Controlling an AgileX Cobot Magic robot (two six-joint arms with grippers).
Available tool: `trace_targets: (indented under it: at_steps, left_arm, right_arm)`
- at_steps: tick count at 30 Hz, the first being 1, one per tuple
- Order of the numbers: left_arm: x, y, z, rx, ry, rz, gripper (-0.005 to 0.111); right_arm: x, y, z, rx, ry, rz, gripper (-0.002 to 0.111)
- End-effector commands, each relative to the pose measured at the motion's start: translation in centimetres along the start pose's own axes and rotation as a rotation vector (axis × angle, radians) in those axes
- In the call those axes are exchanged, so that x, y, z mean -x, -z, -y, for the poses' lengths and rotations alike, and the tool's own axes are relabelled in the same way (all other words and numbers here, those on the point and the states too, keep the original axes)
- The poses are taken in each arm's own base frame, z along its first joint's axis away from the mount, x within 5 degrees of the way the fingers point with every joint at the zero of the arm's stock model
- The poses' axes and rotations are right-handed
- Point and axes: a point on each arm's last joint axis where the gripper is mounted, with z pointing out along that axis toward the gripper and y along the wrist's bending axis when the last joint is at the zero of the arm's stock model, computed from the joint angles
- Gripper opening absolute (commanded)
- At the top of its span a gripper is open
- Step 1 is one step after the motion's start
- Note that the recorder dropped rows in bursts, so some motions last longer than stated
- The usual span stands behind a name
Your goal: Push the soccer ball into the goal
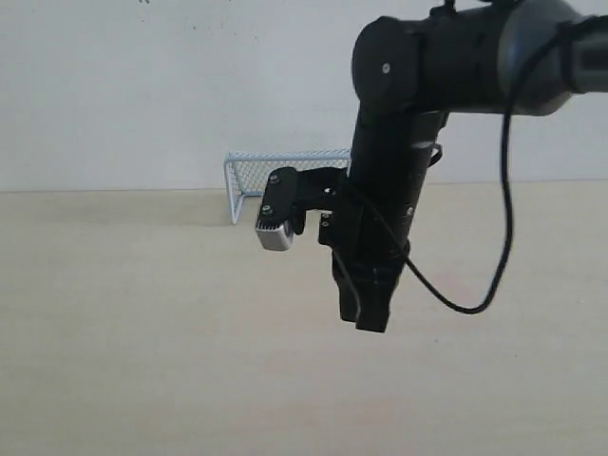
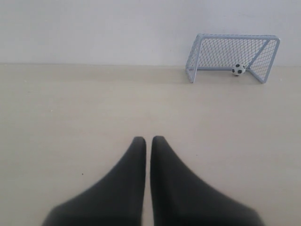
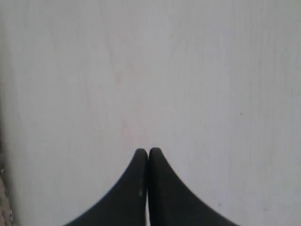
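I find the soccer ball (image 2: 238,69) resting inside the goal (image 2: 235,36), close to the back net, well ahead of the left gripper (image 2: 148,141). I judge the push complete; what is left is to leave the ball undisturbed. Good practice here is to hold both arms clear of the goal mouth, lift away rather than sweep along the counter (image 2: 70,117), and avoid knocking the frame.

Left gripper: closed, only a hairline slit between the tips, holding nothing and touching nothing I can see.

Right gripper (image 3: 148,153): closed with tips together, empty, pointing down over bare counter. In the exterior view the goal stands behind it. Its tips do not touch the surface.
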Motion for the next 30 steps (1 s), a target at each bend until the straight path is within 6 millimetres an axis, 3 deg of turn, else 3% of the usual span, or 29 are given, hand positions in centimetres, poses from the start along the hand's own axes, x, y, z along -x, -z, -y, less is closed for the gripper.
trace_targets:
  at_steps: [1,7,10,17,24,30]
  left_arm:
    - [-0.1,0.0,0.0,0.003,0.007,-0.001,0.004]
    - [-0.1,0.0,0.0,0.003,0.007,-0.001,0.004]
    - [-0.1,0.0,0.0,0.003,0.007,-0.001,0.004]
    - [-0.1,0.0,0.0,0.003,0.007,-0.001,0.004]
    - [-0.1,0.0,0.0,0.003,0.007,-0.001,0.004]
    - [-0.1,0.0,0.0,0.003,0.007,-0.001,0.004]
  right_arm:
    - [-2.6,3.3,-2.7,-0.042,-0.008,-0.008,0.0]
    - [-9.8,6.7,-4.6,-0.108,-0.229,-0.007,0.0]
    - [-11.8,7.8,-5.1,-0.139,-0.291,0.005,0.0]
    - [-14.9,12.1,-6.4,-0.321,-0.463,0.093,0.0]
    - [-18.6,16.7,-6.8,-0.733,-0.856,0.135,0.0]
    - [-20.6,19.2,-8.6,-0.919,-1.066,0.157,0.0]
